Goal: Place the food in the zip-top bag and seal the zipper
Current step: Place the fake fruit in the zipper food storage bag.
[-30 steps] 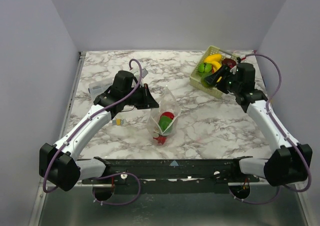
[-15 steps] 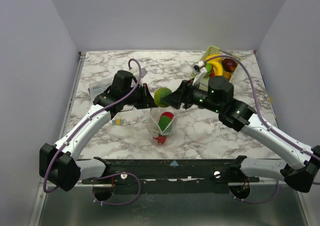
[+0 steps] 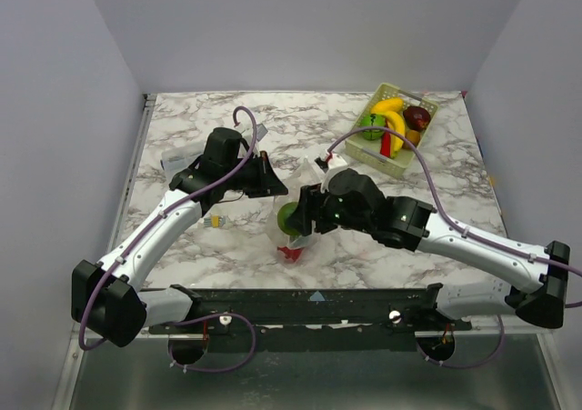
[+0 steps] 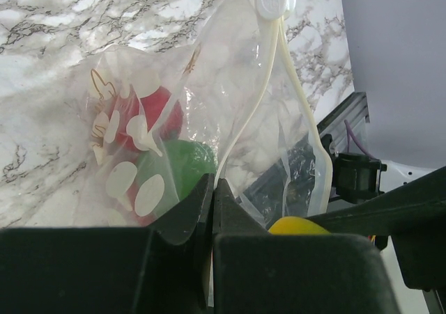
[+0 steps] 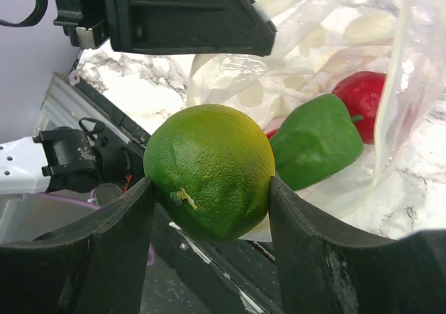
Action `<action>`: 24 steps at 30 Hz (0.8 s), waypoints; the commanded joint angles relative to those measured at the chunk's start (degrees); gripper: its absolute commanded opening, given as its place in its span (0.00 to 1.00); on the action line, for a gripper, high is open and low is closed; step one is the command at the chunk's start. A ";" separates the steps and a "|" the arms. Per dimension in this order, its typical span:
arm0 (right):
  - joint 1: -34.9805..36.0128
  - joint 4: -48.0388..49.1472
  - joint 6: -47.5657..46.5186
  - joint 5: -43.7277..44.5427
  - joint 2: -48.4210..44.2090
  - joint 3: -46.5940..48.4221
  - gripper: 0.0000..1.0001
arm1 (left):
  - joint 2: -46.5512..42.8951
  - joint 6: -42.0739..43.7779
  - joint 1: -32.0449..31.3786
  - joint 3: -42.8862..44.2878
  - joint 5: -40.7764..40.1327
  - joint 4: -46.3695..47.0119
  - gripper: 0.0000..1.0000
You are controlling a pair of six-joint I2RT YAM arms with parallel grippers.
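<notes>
Right claw [image 5: 209,185] is clenched on a lime [image 5: 209,157], jaws spread wide by it. The lime is held at the open mouth of the zip-top bag [image 4: 237,119]. Left claw [image 4: 212,189] is fully clenched, with the bag's edge pinched between the jaws by the zipper [image 4: 268,84]. A green pepper [image 5: 317,140] and a red piece [image 5: 362,91] are seen inside the bag. The bag is stood on a white marbled table [image 3: 200,119], with plain grey walls [image 3: 300,28] around. A pale-green basket [image 3: 359,146] is set at the far right, well apart from the bag, with a banana [image 3: 389,105] and other toy food in it.
</notes>
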 commanded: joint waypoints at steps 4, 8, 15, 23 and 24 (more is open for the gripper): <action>0.50 -4.59 3.58 10.28 -4.52 2.58 0.17 | -1.30 0.22 0.27 -0.57 0.91 0.77 0.00; 0.46 -5.42 3.16 10.71 -3.29 3.95 0.20 | -1.77 0.13 0.27 -0.64 1.66 1.38 0.00; 0.55 -9.59 3.16 9.32 5.77 7.84 0.25 | -2.92 0.22 0.27 -1.10 1.31 2.01 0.00; 0.76 -4.75 2.54 5.37 6.74 7.69 0.76 | -3.12 0.22 0.27 -1.10 1.36 1.95 0.00; 0.72 -4.33 2.54 5.03 6.46 7.41 0.81 | -3.22 0.22 0.27 -1.15 1.40 2.00 0.00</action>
